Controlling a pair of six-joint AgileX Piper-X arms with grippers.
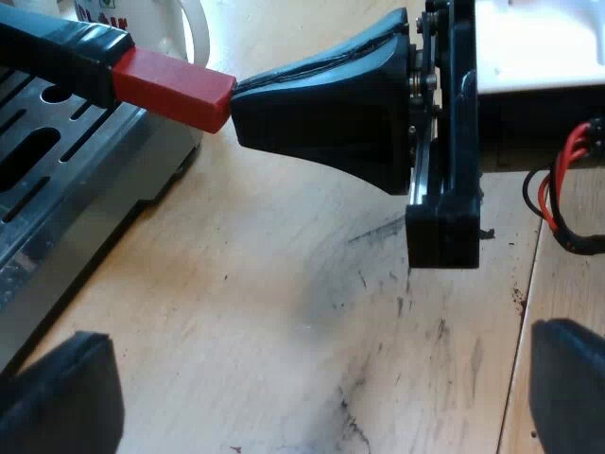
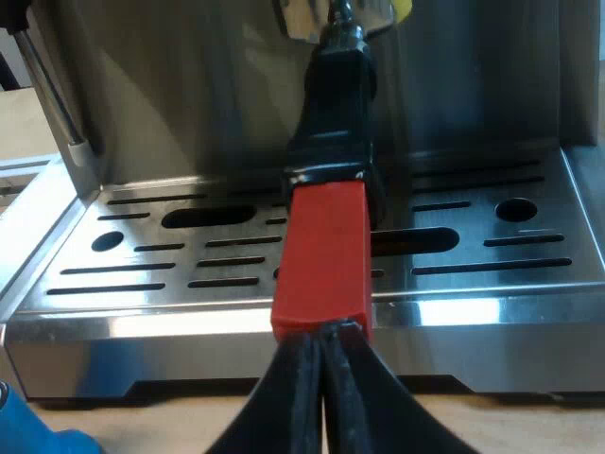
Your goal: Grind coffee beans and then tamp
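over the scuffed wooden table (image 1: pixel 265 284), left hand (image 1: pixel 312 392) gapes, right hand (image 2: pixel 323 333) closed against red handle end (image 2: pixel 321 251).

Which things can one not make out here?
Holder: right wrist view, its basket cut off by the edge.
Blue tamper: right wrist view, mostly beyond the edge.
Mug: left wrist view, cut by the edge.
Right gripper: pinching or merely touching the red end? Its fingers hide this.
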